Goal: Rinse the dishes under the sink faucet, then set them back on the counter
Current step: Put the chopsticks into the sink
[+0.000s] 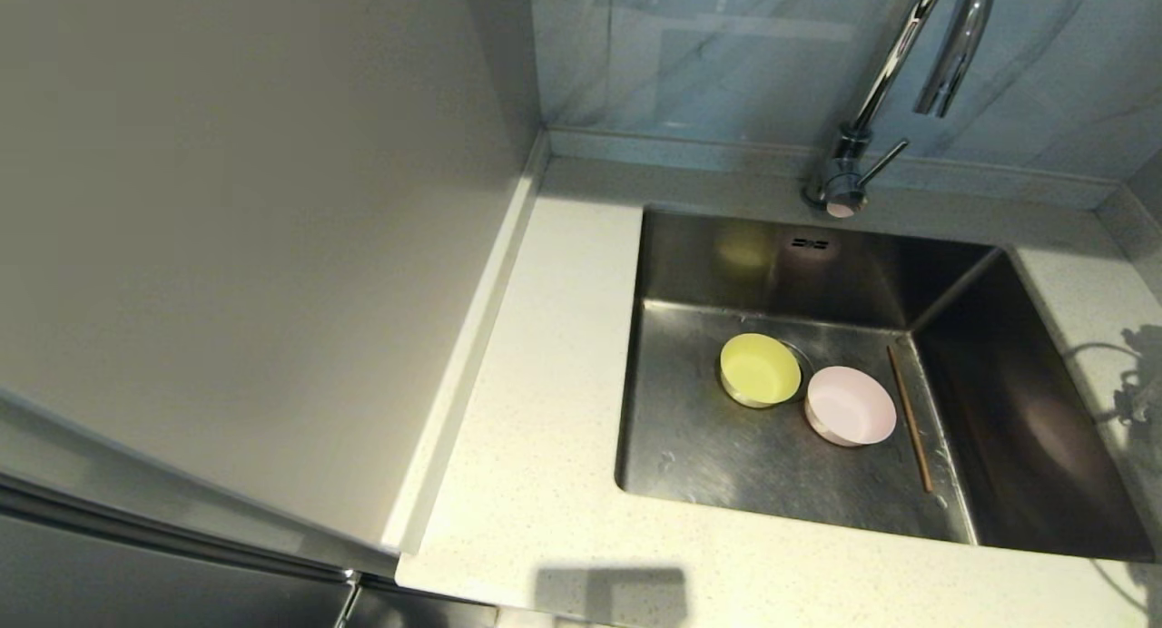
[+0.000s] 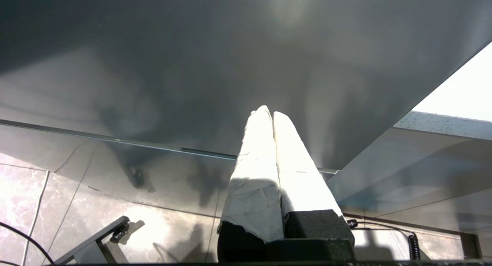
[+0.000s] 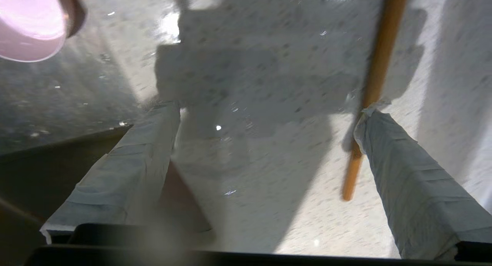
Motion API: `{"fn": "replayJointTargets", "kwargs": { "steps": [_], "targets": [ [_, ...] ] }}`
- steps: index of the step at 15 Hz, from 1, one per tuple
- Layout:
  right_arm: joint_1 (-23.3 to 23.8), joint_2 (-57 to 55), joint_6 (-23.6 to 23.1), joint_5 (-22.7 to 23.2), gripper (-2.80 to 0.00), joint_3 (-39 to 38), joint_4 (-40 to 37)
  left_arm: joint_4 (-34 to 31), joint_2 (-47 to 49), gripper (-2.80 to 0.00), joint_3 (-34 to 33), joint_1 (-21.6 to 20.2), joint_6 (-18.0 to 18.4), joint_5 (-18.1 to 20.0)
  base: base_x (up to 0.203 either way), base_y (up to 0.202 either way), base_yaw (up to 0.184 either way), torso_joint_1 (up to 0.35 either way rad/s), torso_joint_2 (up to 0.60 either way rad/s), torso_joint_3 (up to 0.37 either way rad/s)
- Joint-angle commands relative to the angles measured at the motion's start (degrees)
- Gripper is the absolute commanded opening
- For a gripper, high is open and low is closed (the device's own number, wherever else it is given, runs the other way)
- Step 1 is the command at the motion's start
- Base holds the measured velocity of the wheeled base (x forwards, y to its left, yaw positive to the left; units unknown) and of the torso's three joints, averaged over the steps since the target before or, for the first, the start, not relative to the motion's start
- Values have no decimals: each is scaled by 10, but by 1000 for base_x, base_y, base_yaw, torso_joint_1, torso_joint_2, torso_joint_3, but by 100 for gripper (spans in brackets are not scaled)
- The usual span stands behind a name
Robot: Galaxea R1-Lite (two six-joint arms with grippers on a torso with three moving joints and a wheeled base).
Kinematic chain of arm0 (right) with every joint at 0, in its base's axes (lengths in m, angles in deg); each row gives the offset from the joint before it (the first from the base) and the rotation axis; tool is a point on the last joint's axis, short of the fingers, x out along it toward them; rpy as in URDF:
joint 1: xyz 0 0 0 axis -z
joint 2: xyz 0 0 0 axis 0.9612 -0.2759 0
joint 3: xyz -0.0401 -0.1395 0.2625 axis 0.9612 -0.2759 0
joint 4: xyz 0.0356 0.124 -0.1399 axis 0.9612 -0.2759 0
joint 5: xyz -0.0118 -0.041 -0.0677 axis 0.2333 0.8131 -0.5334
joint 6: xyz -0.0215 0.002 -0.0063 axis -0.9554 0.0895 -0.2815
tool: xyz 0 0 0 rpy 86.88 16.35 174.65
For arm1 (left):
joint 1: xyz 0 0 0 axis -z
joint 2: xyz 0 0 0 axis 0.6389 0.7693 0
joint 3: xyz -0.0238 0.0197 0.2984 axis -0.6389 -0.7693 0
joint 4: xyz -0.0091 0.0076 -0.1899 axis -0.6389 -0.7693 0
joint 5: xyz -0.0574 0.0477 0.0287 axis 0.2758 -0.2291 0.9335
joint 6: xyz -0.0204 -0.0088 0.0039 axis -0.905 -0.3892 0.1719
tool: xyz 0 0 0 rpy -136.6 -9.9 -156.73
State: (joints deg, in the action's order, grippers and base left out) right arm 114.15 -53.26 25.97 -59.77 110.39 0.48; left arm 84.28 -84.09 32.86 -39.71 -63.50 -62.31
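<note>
The yellow-green bowl and the pink bowl sit side by side on the floor of the sink. One brown chopstick lies beside the pink bowl. The faucet stands behind the basin. In the right wrist view my right gripper is open just above the speckled counter. A second chopstick lies there against one fingertip, not between the fingers. The pink bowl shows at that view's corner. My left gripper is shut and empty, parked in front of a grey panel.
A broad stretch of counter lies left of the sink, bounded by a beige wall panel. A narrower strip runs along the front edge. Neither arm shows in the head view; only a shadow falls on the right counter.
</note>
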Motion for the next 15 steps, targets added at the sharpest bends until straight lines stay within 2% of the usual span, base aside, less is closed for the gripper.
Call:
{"fn": "replayJointTargets", "kwargs": {
  "steps": [1, 3, 5, 12, 15],
  "targets": [
    [10, -10, -22, -2, 0, 5, -3, 0, -2, -280, 0, 0, 0, 0, 0, 0, 0, 0, 0, 0],
    [20, -14, -48, -17, 0, 4, -2, 0, -2, -280, 0, 0, 0, 0, 0, 0, 0, 0, 0, 0],
    [26, -15, -50, -17, 0, 0, -2, 0, -2, -280, 0, 0, 0, 0, 0, 0, 0, 0, 0, 0],
    [25, -5, -53, 23, 0, -37, -7, 0, -2, -280, 0, 0, 0, 0, 0, 0, 0, 0, 0, 0],
    [20, 10, -68, 33, 0, -55, -20, 0, -2, -280, 0, 0, 0, 0, 0, 0, 0, 0, 0, 0]
  ]
}}
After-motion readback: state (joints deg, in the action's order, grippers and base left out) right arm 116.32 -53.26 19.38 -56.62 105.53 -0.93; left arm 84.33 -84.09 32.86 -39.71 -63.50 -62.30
